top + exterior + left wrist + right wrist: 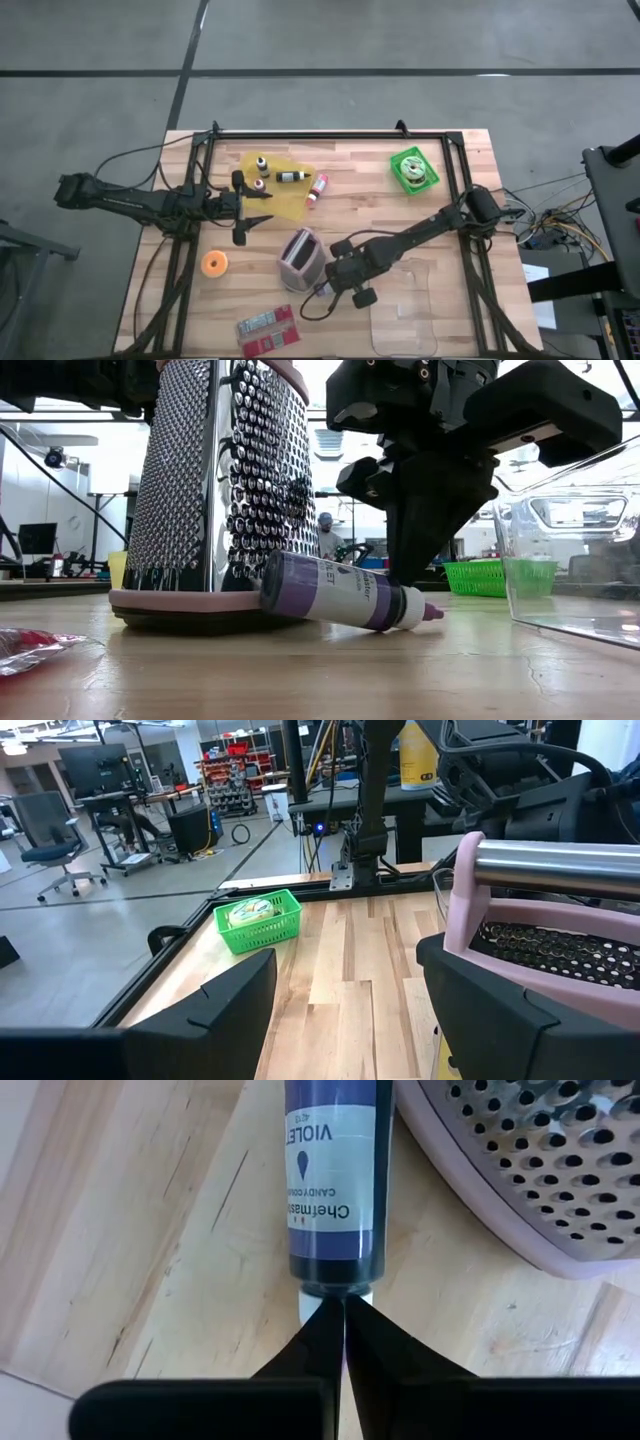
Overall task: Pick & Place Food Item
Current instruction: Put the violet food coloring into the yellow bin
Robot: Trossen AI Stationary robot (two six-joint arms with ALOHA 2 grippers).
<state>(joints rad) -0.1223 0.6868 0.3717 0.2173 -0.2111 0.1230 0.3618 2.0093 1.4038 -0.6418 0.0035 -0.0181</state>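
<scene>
Violet food-colouring bottle (332, 1175): lying on the table just beside the grater (215, 490), light, stiff, smooth and likely to roll, best taken across its body; right gripper (343, 1315) jaws shut on each other just over its cap end, left gripper (240, 210) parted, waiting apart.

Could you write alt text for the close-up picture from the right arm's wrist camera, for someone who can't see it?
The right pincer has its two dark fingers shut on each other just over the cap end of a violet food colouring bottle lying on its side on the wooden table. Beside the bottle sits a metal grater with a pink rim.
</scene>
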